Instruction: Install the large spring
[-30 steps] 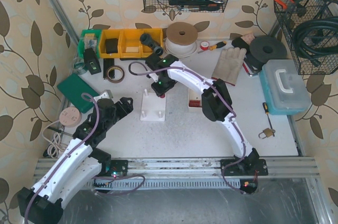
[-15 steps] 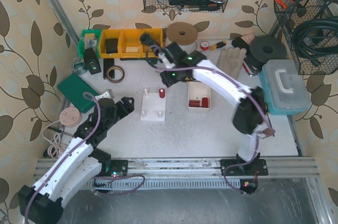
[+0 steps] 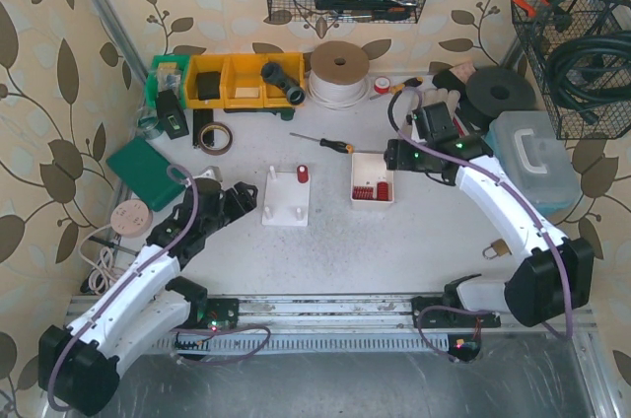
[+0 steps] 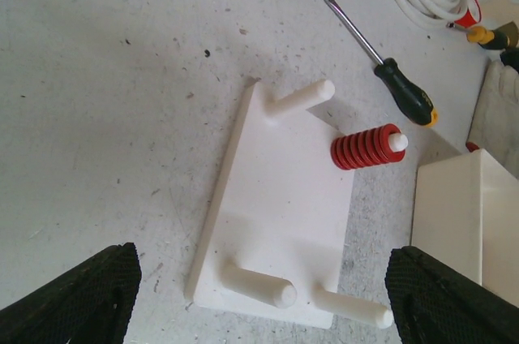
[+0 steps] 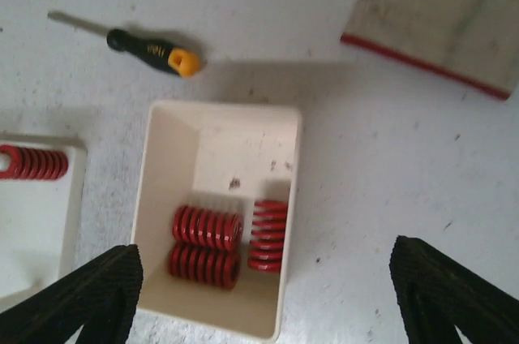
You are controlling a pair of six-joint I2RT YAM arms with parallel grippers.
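Note:
A white peg board point(image 3: 286, 198) lies mid-table with a red spring point(image 3: 302, 174) seated on its far right peg; it also shows in the left wrist view point(image 4: 369, 148) on the board point(image 4: 280, 214). A cream box point(image 3: 372, 181) holds three red springs point(image 5: 204, 227). My left gripper point(image 3: 240, 203) is open and empty, just left of the board. My right gripper point(image 3: 394, 155) is open and empty, above the table just right of the box point(image 5: 212, 137).
A black-handled screwdriver point(image 3: 330, 144) lies behind the board. A work glove point(image 5: 454, 15), tape rolls point(image 3: 212, 136), yellow bins point(image 3: 232, 80), a white cord spool point(image 3: 339, 73) and a blue case point(image 3: 532, 157) ring the back and right. A padlock point(image 3: 496, 246) lies at the right.
My right arm has swung from the peg board to the right, past the box, leaving the red spring on its peg. The screwdriver now lies uncovered. The left gripper edged towards the board.

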